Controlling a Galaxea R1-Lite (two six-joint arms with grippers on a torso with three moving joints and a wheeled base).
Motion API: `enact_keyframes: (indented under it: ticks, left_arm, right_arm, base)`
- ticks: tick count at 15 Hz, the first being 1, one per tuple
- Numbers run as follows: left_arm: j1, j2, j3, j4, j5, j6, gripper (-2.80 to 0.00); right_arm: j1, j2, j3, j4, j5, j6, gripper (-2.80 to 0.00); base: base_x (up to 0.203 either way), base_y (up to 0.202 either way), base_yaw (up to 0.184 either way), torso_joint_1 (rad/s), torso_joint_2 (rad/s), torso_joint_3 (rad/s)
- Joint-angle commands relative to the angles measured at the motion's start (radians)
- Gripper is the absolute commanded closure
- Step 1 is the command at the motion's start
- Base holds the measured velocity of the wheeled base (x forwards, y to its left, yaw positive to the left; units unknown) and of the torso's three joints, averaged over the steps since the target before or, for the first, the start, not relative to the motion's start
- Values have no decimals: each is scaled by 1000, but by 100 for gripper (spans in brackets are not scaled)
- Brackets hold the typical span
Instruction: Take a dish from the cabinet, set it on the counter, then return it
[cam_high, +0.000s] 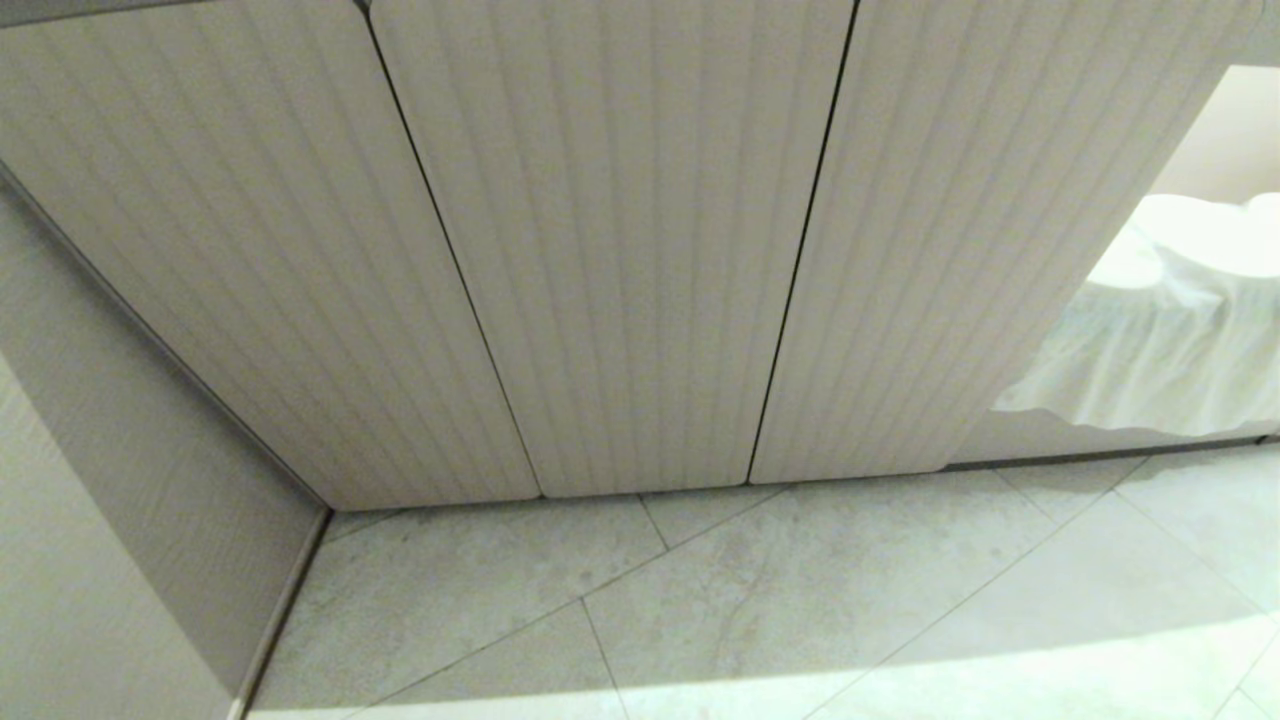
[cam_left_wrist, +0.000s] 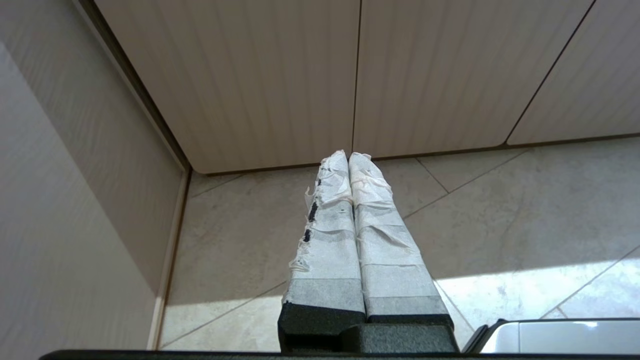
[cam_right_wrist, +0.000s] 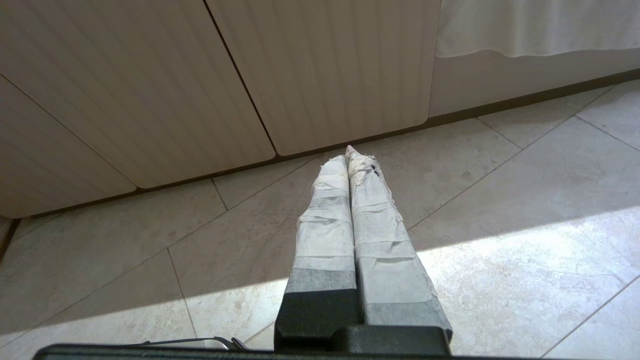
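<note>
the left gripper is pressed fully closed, its tape-wrapped fingers touching and holding nothing, hanging over the tiled floor. the right gripper is likewise closed and empty. ahead of both tips stands the cabinet, its vertically ribbed beige doors all closed with thin dark seams between them. the dish is probably behind those doors; it cannot be seen. smooth pale stone tiles lie bare between tips and door bottoms.
</note>
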Motion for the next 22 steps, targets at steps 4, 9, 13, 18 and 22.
enact_keyframes:
  ticks: [4,9,13,18,22]
  left_arm:
    - [0,0,2,0,1,-4,0]
    - [0,0,1,0,1,-4,0]
    - [-1,0,0,-1,1,-4,0]
    - [-1,0,0,0,1,-4,0]
    - [0,1,0,0,1,-4,0]
  right_arm:
    - [0,1,0,0,0,1,0]
    - [0,1,0,0,0,0,0]
    - [0,1,0,0,0,0,0]
    - [0,1,-1,1,0,1,0]
    - [0,1,0,0,0,-2,0]
  base:
    - [0,0,0,0,0,0]
    - [0,0,0,0,0,0]
    - [0,0,0,0,0,0]
    - [0,0,0,0,0,0]
    - [0,0,0,0,0,0]
